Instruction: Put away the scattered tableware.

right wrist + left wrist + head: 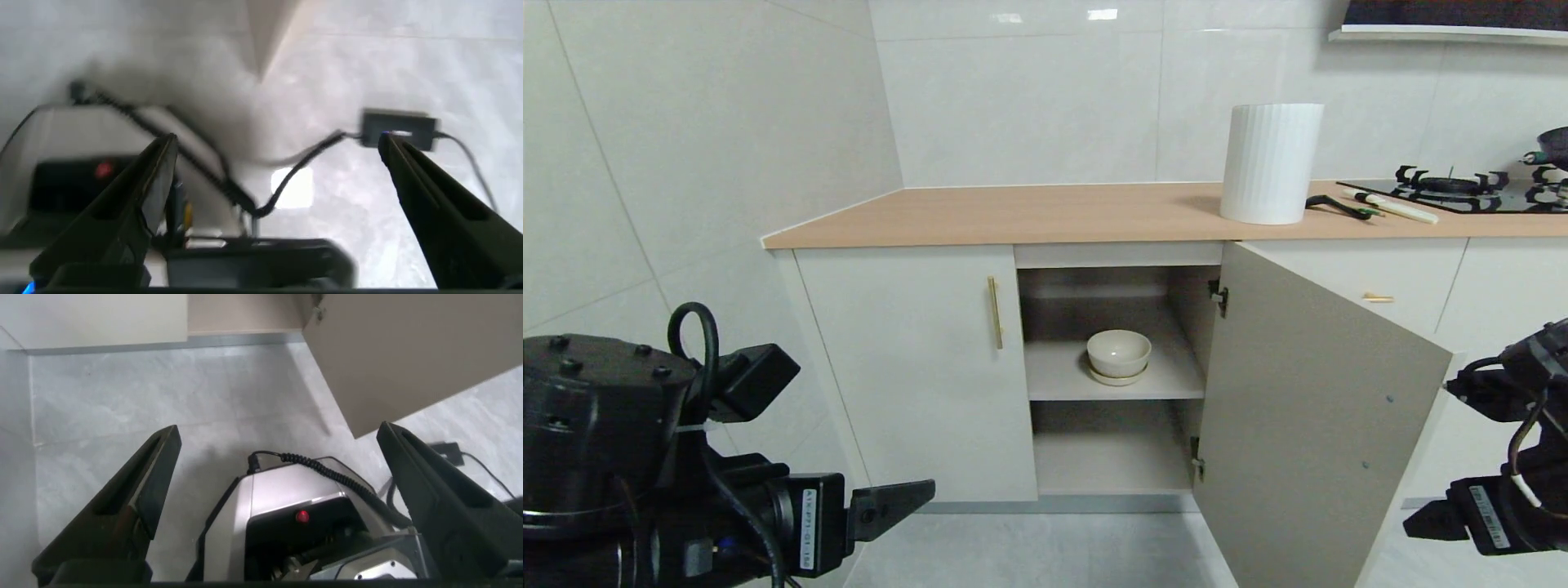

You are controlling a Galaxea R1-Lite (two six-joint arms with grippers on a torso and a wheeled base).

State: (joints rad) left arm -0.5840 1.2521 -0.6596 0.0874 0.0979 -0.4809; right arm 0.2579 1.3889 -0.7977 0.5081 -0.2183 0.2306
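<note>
Your left gripper (279,433) gapes empty above the floor (204,384). Your right gripper (278,139) is spread wide too, holding nothing. From the head, bowl (1119,351) on plate (1117,379) sits on the shelf (1058,380), door (1307,425) swung open; utensils (1392,207) on the counter (1029,214) look yet to be stowed.

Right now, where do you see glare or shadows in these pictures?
Head view: two bright lamp reflections on the wall tiles; the open cabinet is dim inside above the bowl; the white container throws a soft shadow leftward on the countertop. Left wrist view: soft shadows on the floor, no glare. Right wrist view: one pale bright patch on the floor.
</note>
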